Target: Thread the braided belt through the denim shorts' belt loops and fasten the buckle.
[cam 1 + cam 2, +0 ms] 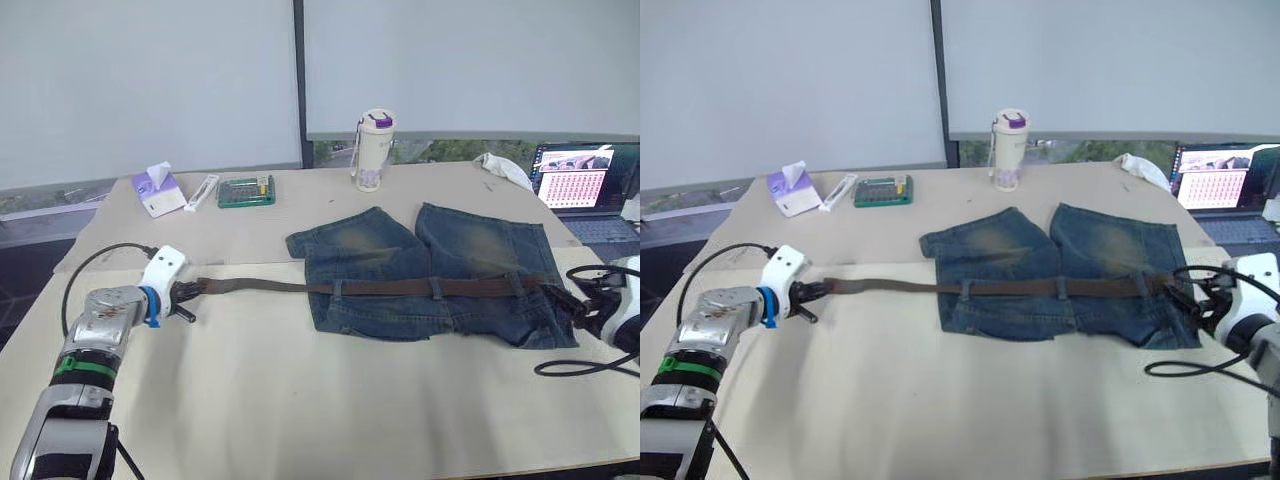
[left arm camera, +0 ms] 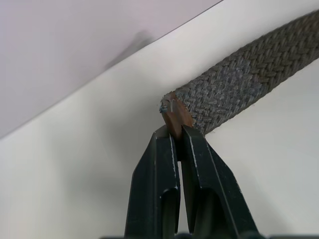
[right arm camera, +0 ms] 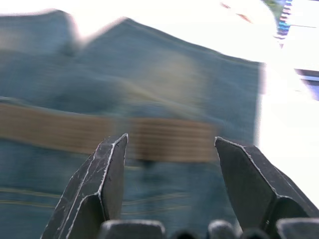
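The denim shorts (image 1: 380,250) lie flat on the table, waistband toward me. The braided belt (image 1: 260,286) runs along the waistband under belt loops (image 1: 338,289) and stretches out to the left over the table. My left gripper (image 1: 190,290) is shut on the belt's plain tip; in the left wrist view the fingers (image 2: 164,164) pinch the woven strap's end (image 2: 239,84). My right gripper (image 1: 570,300) hovers at the right end of the waistband, open, with the belt (image 3: 50,127) crossing ahead of its fingers (image 3: 107,169). I cannot make out the buckle.
At the back of the table stand a lidded bottle (image 1: 373,150), a green box (image 1: 246,191), a tissue pack (image 1: 158,188) and a white cloth (image 1: 505,168). An open laptop (image 1: 585,190) sits at the back right. Black cables (image 1: 570,368) trail by my right gripper.
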